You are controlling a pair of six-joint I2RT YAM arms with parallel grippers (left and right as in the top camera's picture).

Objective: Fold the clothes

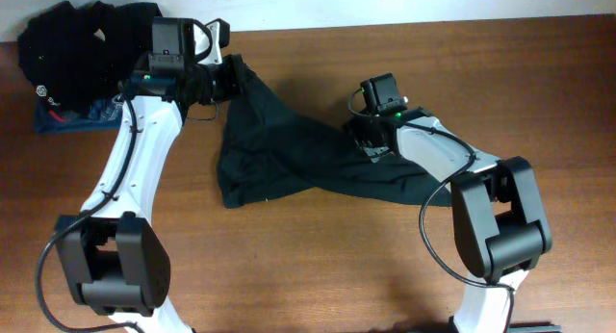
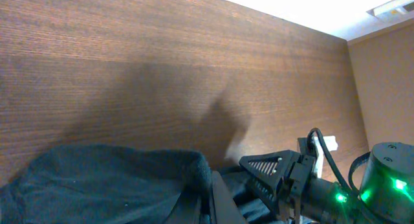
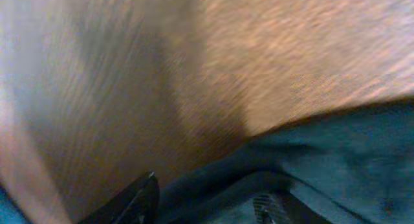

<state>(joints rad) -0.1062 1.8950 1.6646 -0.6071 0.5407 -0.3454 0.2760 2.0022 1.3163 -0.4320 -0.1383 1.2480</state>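
At the far left edge of the brown wooden table (image 1: pixel 481 64) lies a heap of black ribbed cloth with a round white logo (image 1: pixel 67 39). Just in front of it is a blue cloth with white print (image 1: pixel 67 118).

Next comes the white and black left arm (image 1: pixel 135 160), reaching up the table. The left gripper (image 1: pixel 234 80) has its jaws together, clamped on the upper left corner of the plain black, soft, shirt-like garment (image 1: pixel 279 150). That corner is drawn up into a narrow point at the fingers. In the left wrist view the dark fabric (image 2: pixel 97 185) bunches along the lower edge, over the wood.

From that corner the garment spreads down and to the right across the middle of the table. It is crumpled, with a lower left edge lying flat and a long tail running under the right arm (image 1: pixel 452 165).

The right gripper (image 1: pixel 369 140) sits on the garment's upper right part. The right wrist view is blurred, but its fingers (image 3: pixel 139 201) stand apart, with a raised fold of the dark fabric (image 3: pixel 323 159) between them. Whether they press the fold I cannot tell
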